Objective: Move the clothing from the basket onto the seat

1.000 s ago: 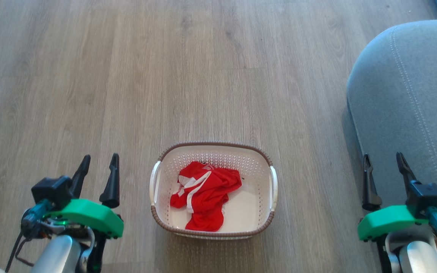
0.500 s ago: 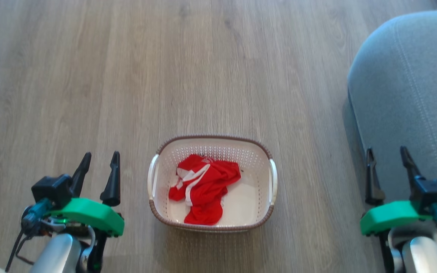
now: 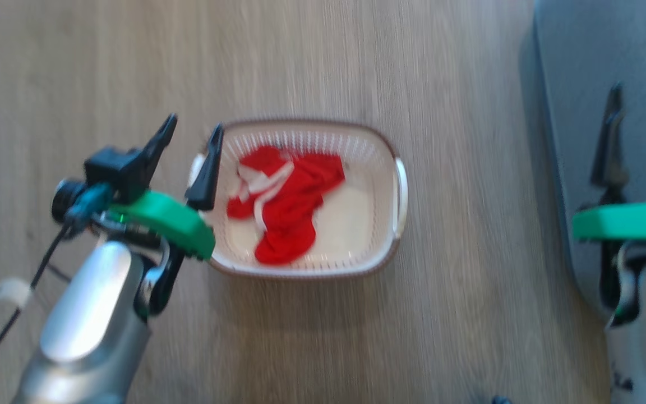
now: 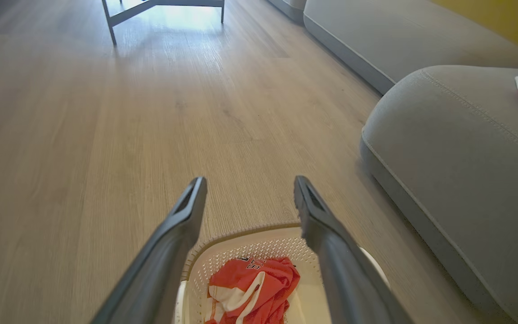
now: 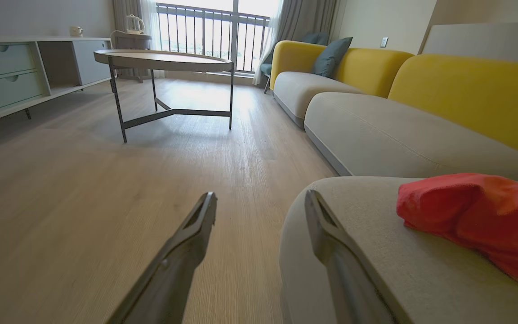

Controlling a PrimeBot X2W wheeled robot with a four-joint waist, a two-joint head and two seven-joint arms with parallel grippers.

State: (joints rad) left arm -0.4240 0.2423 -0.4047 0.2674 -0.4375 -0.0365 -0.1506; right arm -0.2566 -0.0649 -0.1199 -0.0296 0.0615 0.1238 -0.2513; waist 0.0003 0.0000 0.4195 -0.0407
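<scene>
The cream perforated basket (image 3: pixel 398 188) with a brown rim stands on the wood floor, and a crumpled red and white piece of clothing (image 3: pixel 286 207) lies in its left half. My left gripper (image 3: pixel 195 126) is open, raised at the basket's left rim, with one finger over that edge. The left wrist view looks past the open left gripper (image 4: pixel 250 184) down at the basket (image 4: pixel 241 231) and the clothing (image 4: pixel 250 292). My right gripper (image 3: pixel 645 92) stands open over the grey seat (image 3: pixel 575 50). Beyond the right gripper (image 5: pixel 260 198), another red garment (image 5: pixel 479 216) lies on the seat (image 5: pixel 376 256).
The seat (image 4: pixel 457 148) lies right of the basket, with bare floor between them. A round metal-legged table (image 5: pixel 164 60), a low cabinet (image 5: pixel 11 72) and a yellow-backed sofa (image 5: pixel 466 94) stand farther off. The head view is motion-blurred.
The head camera has shifted, so the whole picture moved. My left gripper has come down and right to the basket's left rim. Both grippers stay open; the clothing lies as before.
</scene>
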